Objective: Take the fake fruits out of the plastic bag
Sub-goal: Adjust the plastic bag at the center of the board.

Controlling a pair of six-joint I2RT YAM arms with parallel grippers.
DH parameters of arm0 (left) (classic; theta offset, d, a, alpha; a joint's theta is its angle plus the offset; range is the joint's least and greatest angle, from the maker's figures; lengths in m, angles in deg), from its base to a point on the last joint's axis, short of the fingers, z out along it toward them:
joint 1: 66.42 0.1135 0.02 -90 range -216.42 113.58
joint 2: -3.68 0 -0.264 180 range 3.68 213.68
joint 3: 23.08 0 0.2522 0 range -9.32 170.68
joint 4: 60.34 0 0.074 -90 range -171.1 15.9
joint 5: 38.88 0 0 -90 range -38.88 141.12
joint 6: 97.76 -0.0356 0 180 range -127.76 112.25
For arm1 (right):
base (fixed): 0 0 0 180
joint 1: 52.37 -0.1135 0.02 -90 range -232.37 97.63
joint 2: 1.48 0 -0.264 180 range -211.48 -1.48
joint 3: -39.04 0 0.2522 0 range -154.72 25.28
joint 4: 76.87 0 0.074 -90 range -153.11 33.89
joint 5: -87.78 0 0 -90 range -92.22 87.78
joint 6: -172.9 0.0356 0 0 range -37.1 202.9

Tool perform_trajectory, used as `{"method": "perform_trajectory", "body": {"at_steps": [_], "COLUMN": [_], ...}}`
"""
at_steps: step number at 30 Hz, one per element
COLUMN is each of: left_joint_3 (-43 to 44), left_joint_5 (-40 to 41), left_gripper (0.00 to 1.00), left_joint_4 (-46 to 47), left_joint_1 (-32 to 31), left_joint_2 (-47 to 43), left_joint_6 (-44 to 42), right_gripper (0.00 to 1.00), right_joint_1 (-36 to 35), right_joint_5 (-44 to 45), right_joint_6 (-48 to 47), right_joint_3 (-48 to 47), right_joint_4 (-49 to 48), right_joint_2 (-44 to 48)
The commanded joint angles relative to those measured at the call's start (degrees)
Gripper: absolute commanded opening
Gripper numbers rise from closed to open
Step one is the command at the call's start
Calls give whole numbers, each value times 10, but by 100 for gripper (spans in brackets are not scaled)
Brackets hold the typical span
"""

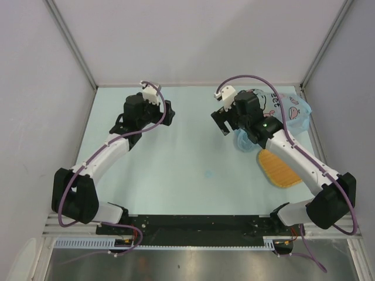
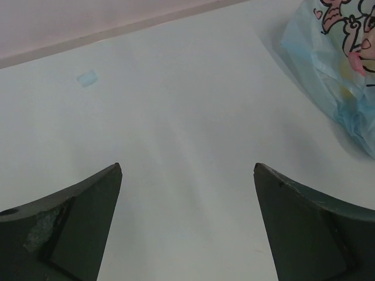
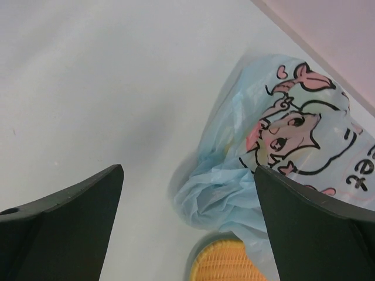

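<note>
The plastic bag point(image 1: 291, 111) lies crumpled at the back right of the table, light blue with a pink-and-dark cartoon print. The fake fruits are hidden inside it. My right gripper point(image 1: 224, 124) hovers just left of the bag, open and holding nothing. In the right wrist view the bag point(image 3: 263, 152) fills the right half, its bunched end between my open fingers, and the right gripper point(image 3: 188, 168) does not touch it. My left gripper point(image 1: 170, 112) is open over bare table at the back left. The left wrist view shows the left gripper point(image 2: 187, 167) empty, with the bag point(image 2: 340, 70) far to its right.
An orange woven tray point(image 1: 278, 168) lies on the table in front of the bag, partly under the right arm; its edge point(image 3: 225, 263) shows below the bag. Grey walls close in the table point(image 1: 187, 170) at the back and on both sides.
</note>
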Motion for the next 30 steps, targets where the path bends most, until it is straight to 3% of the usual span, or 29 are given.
{"method": "perform_trajectory", "body": {"at_steps": [1, 6, 15, 19, 24, 30], "left_joint_3": [18, 31, 30, 21, 16, 16], "left_joint_5": [-43, -62, -82, -84, -90, -101], "left_gripper": [100, 100, 100, 100, 100, 99], "left_joint_4": [1, -5, -5, -8, -4, 1], "left_joint_1": [-8, -9, -11, -11, -11, -16], "left_joint_2": [-3, -2, -10, -11, -4, 3], "left_joint_6": [8, 7, 5, 6, 18, 31], "right_gripper": [100, 96, 91, 91, 92, 92], "right_joint_1": [-4, 40, 283, 360, 443, 550], "right_joint_5": [-84, -118, -105, -118, -100, -119], "right_joint_6": [-75, 16, 43, 35, 15, 39], "right_joint_3": [-34, -143, -271, -263, -200, -198], "right_joint_4": [-24, -6, 147, 212, 214, 250], "right_joint_2": [13, -30, -86, -83, -68, -137]}}
